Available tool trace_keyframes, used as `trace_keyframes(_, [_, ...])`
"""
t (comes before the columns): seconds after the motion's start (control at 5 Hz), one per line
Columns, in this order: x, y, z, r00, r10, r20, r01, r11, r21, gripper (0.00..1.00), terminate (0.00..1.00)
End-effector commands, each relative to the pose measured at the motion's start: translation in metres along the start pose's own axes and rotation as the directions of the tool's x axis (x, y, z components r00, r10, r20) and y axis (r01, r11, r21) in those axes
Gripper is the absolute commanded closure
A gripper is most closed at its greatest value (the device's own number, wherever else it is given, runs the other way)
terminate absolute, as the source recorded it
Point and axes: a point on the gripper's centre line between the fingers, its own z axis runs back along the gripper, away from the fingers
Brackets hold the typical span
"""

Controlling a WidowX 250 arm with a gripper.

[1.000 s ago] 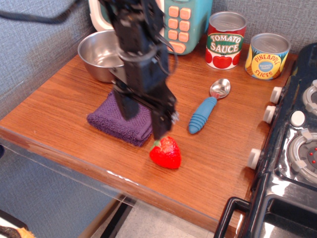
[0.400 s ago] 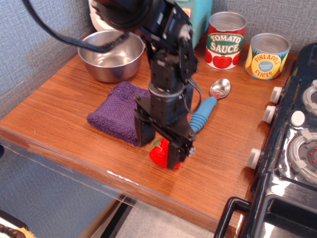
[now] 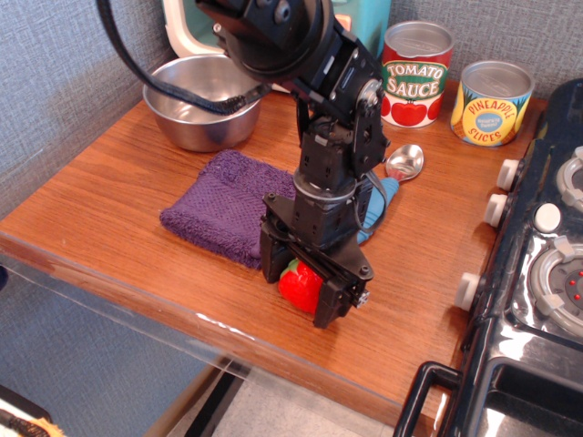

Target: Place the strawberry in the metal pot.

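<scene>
Our black gripper [image 3: 301, 284] straddles the small glossy red strawberry [image 3: 300, 284], jaws open, unclosed; round steel pot [image 3: 202, 100] lies far behind-left

Black arm reaches in from top left, wrist bent steeply down. Hand [image 3: 303, 284] low near the table's front edge, jaws spread, one finger [image 3: 273, 259] on the left, the other [image 3: 335, 296] on the right, palm facing downward.
</scene>
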Motion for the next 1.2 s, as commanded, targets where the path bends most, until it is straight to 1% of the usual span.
trace_keyframes(0.0, [0.005,0.007,0.008,0.998,0.034,0.055,-0.035,0.999,0.005,1.00,0.00])
trace_keyframes(0.2, [0.005,0.011,0.007,0.998,0.044,0.048,-0.044,0.999,-0.002,1.00,0.00])
trace_keyframes(0.4, [0.004,0.015,0.016,0.996,0.048,0.080,-0.046,0.999,-0.020,1.00,0.00])
trace_keyframes(0.6, [0.007,0.028,0.047,0.982,0.065,0.180,-0.055,0.997,-0.057,1.00,0.00])
trace_keyframes(0.8, [0.007,0.049,0.071,0.962,0.123,0.243,-0.109,0.992,-0.070,1.00,0.00])
trace_keyframes(1.0, [0.014,0.077,0.099,0.933,0.176,0.313,-0.165,0.984,-0.063,1.00,0.00])
